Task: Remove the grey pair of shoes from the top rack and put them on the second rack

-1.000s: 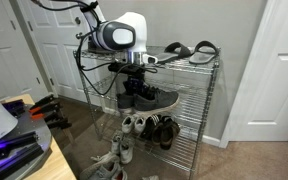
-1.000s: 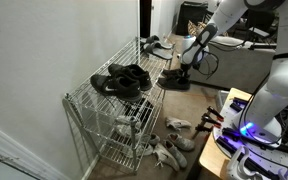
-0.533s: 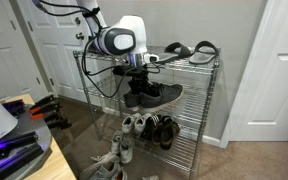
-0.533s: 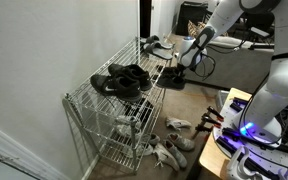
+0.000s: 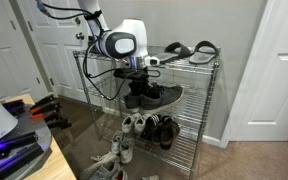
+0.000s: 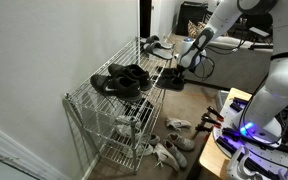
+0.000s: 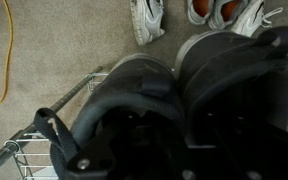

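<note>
I have the gripper at the near left of the wire rack, jaws clenched on the grey pair of shoes, which hang about level with the second shelf. Further right, another dark pair sits on top.

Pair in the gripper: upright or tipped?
Upright. In the wrist view both openings of the grey shoes face up at the camera; in an exterior view they hang soles-down, roughly level, under the gripper.
</note>
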Controlling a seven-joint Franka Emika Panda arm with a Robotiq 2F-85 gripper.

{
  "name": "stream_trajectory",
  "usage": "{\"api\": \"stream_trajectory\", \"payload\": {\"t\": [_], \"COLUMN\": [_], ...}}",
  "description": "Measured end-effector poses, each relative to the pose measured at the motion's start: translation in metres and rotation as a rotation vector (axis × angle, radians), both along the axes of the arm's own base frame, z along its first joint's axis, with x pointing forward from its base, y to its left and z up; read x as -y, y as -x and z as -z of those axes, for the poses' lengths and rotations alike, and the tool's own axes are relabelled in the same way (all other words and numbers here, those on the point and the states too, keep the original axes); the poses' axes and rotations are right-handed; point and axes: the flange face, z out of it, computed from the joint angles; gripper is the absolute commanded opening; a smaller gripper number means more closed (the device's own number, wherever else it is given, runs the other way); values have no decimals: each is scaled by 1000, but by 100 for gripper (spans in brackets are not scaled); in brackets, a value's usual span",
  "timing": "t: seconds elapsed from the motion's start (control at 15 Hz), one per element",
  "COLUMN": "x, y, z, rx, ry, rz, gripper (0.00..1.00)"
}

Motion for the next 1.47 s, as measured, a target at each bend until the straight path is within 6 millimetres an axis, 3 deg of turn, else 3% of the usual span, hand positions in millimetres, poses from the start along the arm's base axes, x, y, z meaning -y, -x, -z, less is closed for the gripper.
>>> {"api": "stream_trajectory", "payload": {"t": [0.07, 0.33, 0.67, 0.87, 1.07, 1.47], "x": [0, -4, -31, -40, -38, -32], "y": [0, 4, 14, 9, 4, 2], "z": [0, 11, 67, 88, 90, 77], "rx": [0, -19, -34, 31, 99, 256], "ry": [0, -9, -48, -61, -61, -40], "rz": [0, -4, -27, -27, -9, -12], "gripper": [7, 7, 7, 7, 7, 7]}}
